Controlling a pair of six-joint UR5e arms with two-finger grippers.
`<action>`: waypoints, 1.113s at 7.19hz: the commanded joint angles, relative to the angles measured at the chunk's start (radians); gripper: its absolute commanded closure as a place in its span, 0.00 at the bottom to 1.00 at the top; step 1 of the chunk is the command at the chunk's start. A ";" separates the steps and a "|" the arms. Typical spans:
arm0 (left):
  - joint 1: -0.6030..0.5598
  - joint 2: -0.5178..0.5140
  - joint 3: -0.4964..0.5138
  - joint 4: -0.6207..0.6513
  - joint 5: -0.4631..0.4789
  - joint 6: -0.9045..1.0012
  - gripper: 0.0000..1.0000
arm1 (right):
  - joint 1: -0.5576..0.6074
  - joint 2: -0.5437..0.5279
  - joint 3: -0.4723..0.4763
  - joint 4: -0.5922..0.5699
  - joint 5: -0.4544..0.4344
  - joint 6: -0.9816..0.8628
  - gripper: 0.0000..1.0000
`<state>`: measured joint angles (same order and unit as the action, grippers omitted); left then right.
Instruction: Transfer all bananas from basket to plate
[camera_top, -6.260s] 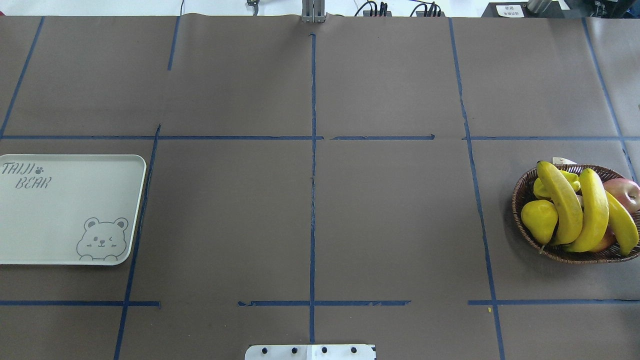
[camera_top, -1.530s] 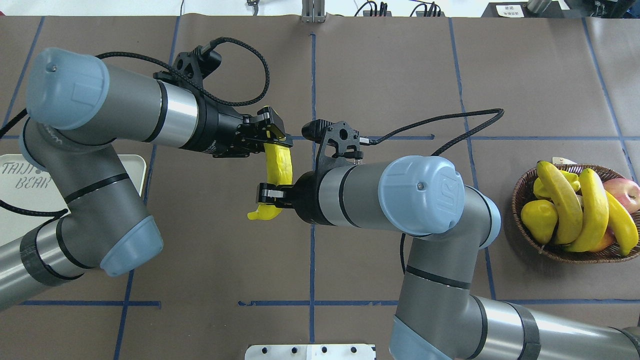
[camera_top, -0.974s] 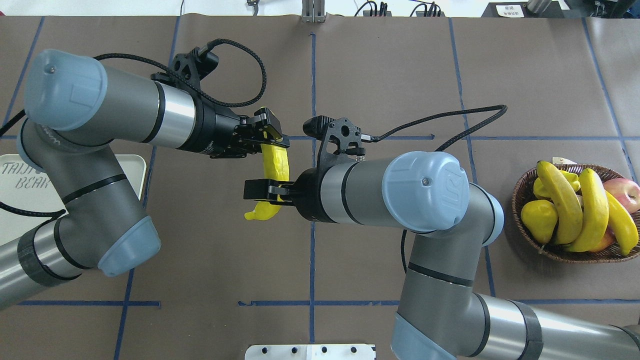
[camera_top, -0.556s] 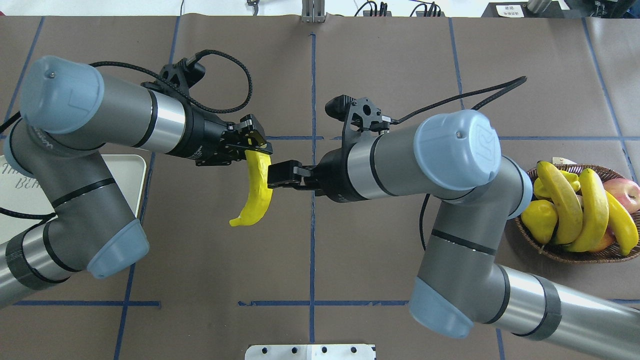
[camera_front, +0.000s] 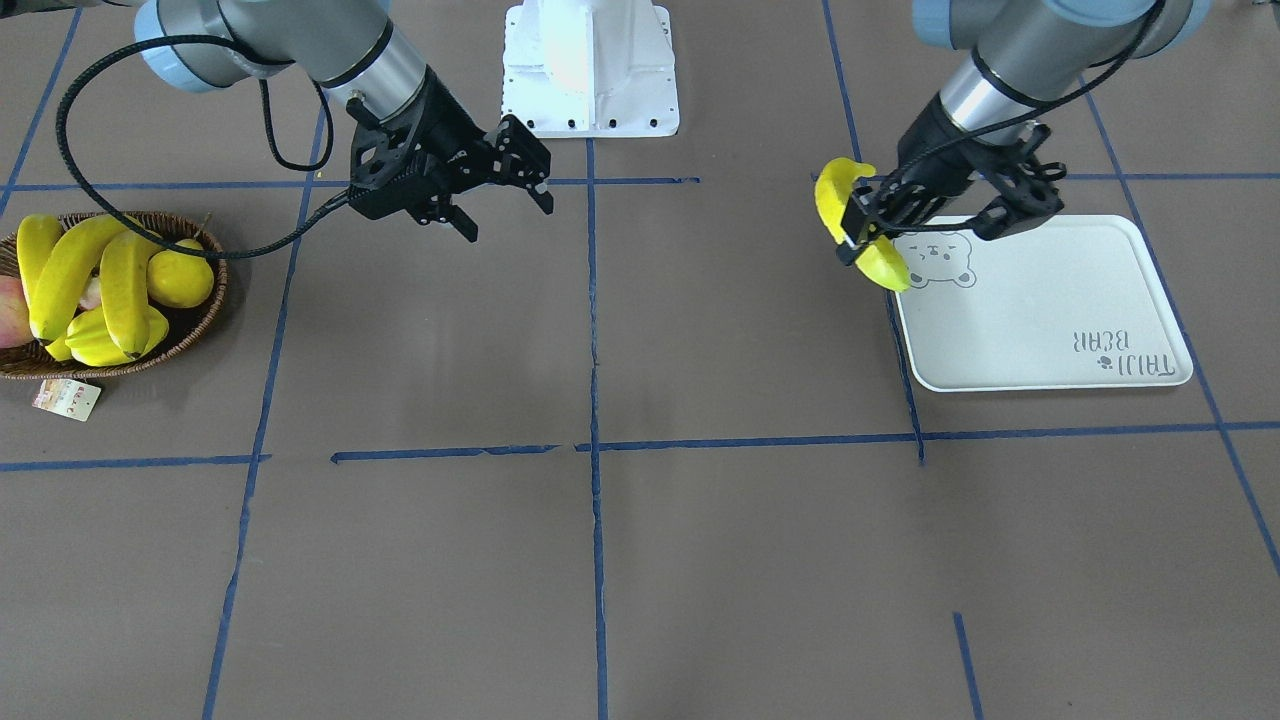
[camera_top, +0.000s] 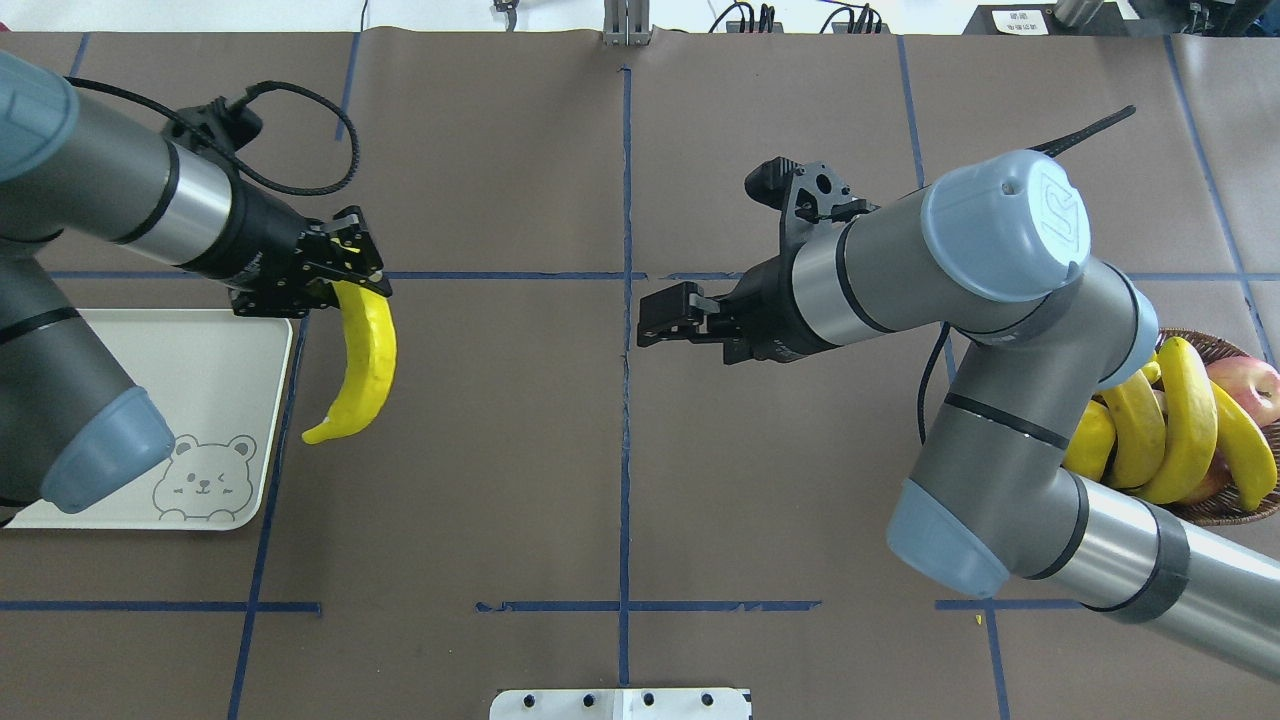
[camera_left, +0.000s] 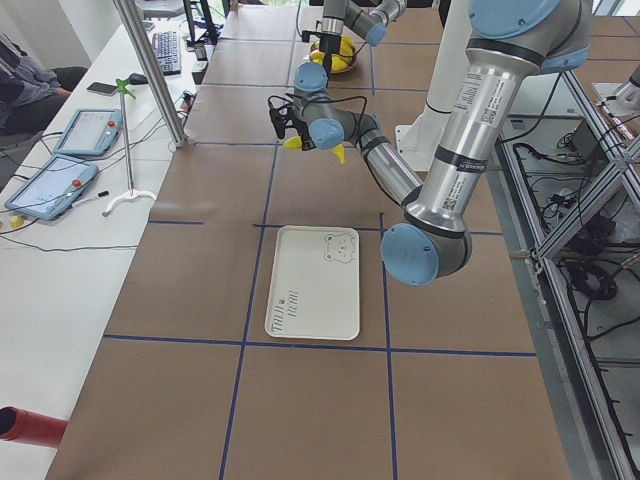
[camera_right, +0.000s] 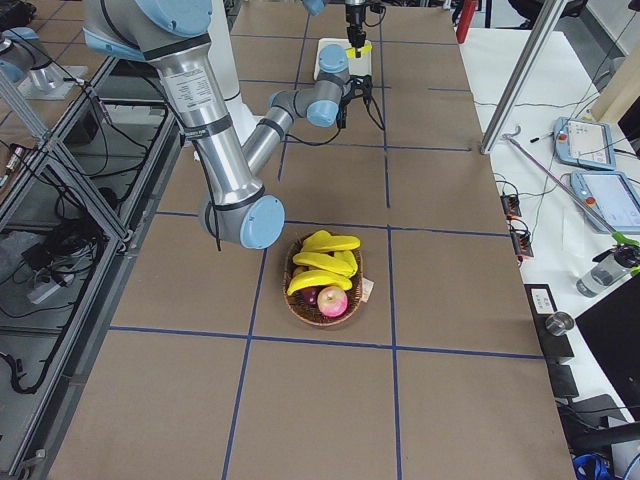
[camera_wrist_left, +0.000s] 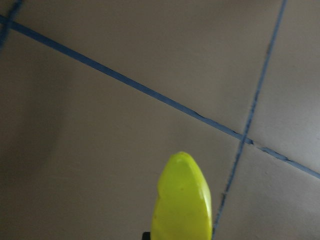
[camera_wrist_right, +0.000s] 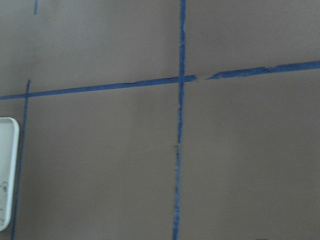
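**A:** Both arms have drawn apart since the earlier picture. The left gripper (camera_top: 350, 288) has carried the long curved yellow banana (camera_top: 366, 362) over to the flat white rectangular plate (camera_top: 130, 380) with the grey bear print.

**B:** Does it lie on the plate already?

**A:** Not yet. The left jaws grip it near its middle, and it hangs in the air at the plate's edge.

**B:** And the right gripper (camera_front: 508, 215)?

**A:** Its jaws stand wide with nothing between them, near the table's middle. Three other yellow bananas (camera_front: 70, 272) lie in the dark-brown woven wicker basket (camera_front: 205, 325).
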<state>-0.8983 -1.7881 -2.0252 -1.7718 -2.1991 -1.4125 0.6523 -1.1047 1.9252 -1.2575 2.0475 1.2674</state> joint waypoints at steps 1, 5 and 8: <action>-0.114 0.194 -0.020 0.020 -0.004 0.230 1.00 | 0.102 -0.013 0.006 -0.226 0.093 -0.223 0.00; -0.264 0.303 0.245 -0.158 -0.013 0.299 0.95 | 0.307 -0.183 0.038 -0.324 0.211 -0.602 0.00; -0.263 0.300 0.464 -0.302 -0.014 0.308 0.86 | 0.440 -0.311 0.040 -0.326 0.243 -0.856 0.00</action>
<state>-1.1615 -1.4878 -1.6465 -2.0160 -2.2123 -1.1087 1.0467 -1.3696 1.9655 -1.5817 2.2833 0.5075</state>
